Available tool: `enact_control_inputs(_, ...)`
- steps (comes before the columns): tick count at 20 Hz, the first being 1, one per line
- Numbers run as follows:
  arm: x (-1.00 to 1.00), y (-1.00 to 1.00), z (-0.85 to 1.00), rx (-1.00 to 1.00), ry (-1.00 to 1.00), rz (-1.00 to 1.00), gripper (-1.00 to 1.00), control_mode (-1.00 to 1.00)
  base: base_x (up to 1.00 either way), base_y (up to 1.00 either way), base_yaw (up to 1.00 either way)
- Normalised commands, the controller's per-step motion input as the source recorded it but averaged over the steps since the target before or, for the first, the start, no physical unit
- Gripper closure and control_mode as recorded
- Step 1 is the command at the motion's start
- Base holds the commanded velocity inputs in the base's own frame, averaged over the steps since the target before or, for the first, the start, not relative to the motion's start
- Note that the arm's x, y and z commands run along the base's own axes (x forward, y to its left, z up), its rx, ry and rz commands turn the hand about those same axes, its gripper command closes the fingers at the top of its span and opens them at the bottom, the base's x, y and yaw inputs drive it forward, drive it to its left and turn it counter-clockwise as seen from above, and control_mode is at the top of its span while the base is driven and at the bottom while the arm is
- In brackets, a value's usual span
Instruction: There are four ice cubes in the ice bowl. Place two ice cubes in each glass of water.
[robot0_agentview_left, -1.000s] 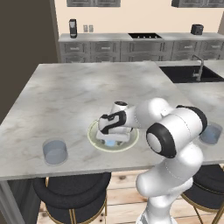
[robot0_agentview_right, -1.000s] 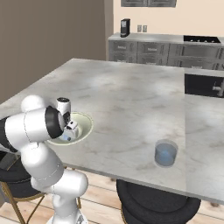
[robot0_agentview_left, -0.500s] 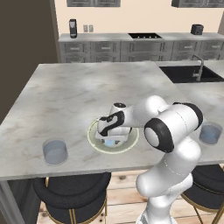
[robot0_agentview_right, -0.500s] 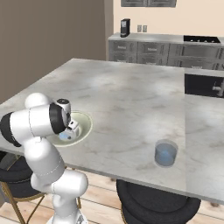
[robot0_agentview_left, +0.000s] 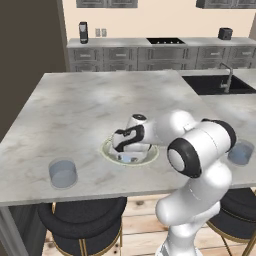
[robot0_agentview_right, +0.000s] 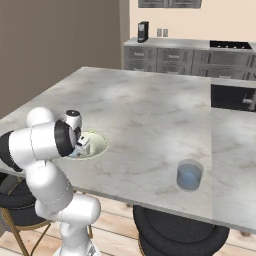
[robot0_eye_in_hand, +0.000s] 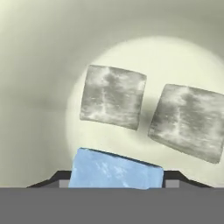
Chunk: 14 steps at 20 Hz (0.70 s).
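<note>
A: Starting nearest: where do the jaws stand?

B: The gripper (robot0_eye_in_hand: 117, 187) is down inside the ice bowl (robot0_agentview_left: 109, 150), with a light blue ice cube (robot0_eye_in_hand: 116, 169) sitting right between the two finger tips (robot0_eye_in_hand: 59, 178). The tips flank it on either side, but I cannot tell whether they are clenched on it or just off its sides.

A: Other cubes?

B: Two greyish ice cubes (robot0_eye_in_hand: 113, 96) lie on the bowl floor just beyond the blue one, side by side and apart from each other.

A: What differs from a moment back?

B: The hand was already down in the bowl, and the jaws have narrowed toward the cube. The bowl has tilted and shifted a little; the glasses have not moved.

A: And around the bowl?

B: The bowl sits near the front edge of the marble surface (robot0_agentview_left: 80, 105). One glass of water (robot0_agentview_left: 63, 173) stands well to the bowl's left; the second glass (robot0_agentview_right: 189, 175) is well to its right, both near the same front edge. Black stools (robot0_agentview_left: 82, 227) sit below the edge.

A: Any writing?

B: None readable. Far behind the bowl, a dark appliance (robot0_agentview_left: 83, 32) stands on the back counter, its face too small to show a label.
</note>
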Motion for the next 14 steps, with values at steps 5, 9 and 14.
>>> enact_control_inputs(5, -0.06, -0.3, 1.0, 0.13, -0.03, 0.0, 1.0, -1.0, 0.0, 0.0, 0.0)
enact_control_inputs(9, -0.26, -0.9, 1.0, 0.05, 0.0, -0.05, 1.0, -1.0, 0.0, 0.0, 0.0)
enact_control_inputs(14, -0.47, -1.0, 0.63, 0.0, 0.0, -0.23, 1.0, -1.0, 0.0, 0.0, 0.0)
